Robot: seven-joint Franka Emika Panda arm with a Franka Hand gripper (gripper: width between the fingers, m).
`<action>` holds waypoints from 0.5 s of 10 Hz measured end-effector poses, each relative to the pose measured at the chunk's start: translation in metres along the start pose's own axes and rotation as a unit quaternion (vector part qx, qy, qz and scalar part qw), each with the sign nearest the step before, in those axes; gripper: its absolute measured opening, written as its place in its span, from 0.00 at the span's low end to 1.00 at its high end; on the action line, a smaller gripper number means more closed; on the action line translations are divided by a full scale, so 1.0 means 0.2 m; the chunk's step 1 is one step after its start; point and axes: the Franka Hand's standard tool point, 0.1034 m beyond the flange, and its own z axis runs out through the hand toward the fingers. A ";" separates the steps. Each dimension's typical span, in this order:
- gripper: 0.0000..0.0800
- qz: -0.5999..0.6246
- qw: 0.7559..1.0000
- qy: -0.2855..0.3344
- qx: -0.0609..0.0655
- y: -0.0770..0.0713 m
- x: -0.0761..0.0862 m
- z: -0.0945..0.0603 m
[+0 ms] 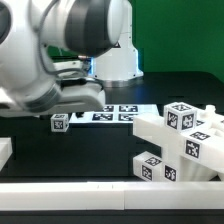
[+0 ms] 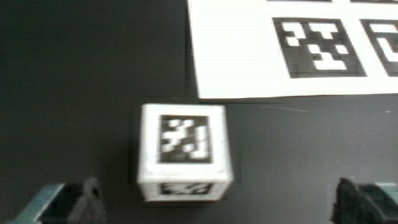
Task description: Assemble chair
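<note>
End effector is hanging over the dark counter with its two fingers spread wide, gripping nothing. A small tagged block, one loose part of the chair, is lying on the counter between them.

Key relation, wrist view: the block is not sitting centred in the gap. It is lying somewhat nearer one finger, with a wider stretch of bare counter showing between the block and the other finger. Two of its sides are running roughly across the line joining the fingertips, tilted only slightly, so the fingers are facing these two equal sides (a span which should suit a pinch). My judgement: a sideways shift toward the block is what the coming closure is calling for, else one finger would meet it first and push it.

Taking the marker board as landmark: in the exterior view the block is resting just off the board's edge on the exterior view's left, close but apparently not overlapping it; the wrist view is showing a thin dark strip between block and board.

The rest of the chair, a stack of tagged blocks and panels, is sitting well apart from the board toward the exterior view's right (not within the fingers' reach now).

How high the fingertips are standing above the counter I cannot tell.
</note>
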 end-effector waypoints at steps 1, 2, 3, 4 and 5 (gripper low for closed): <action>0.81 -0.001 1.000 0.003 -0.001 0.00 0.01 0.00; 0.81 -0.001 1.000 0.003 -0.001 0.00 0.00 0.00; 0.81 -0.001 1.000 0.003 0.000 0.00 0.00 0.00; 0.81 0.005 1.000 -0.004 0.005 0.00 -0.01 0.02; 0.81 0.028 0.999 -0.036 0.018 0.03 -0.04 0.09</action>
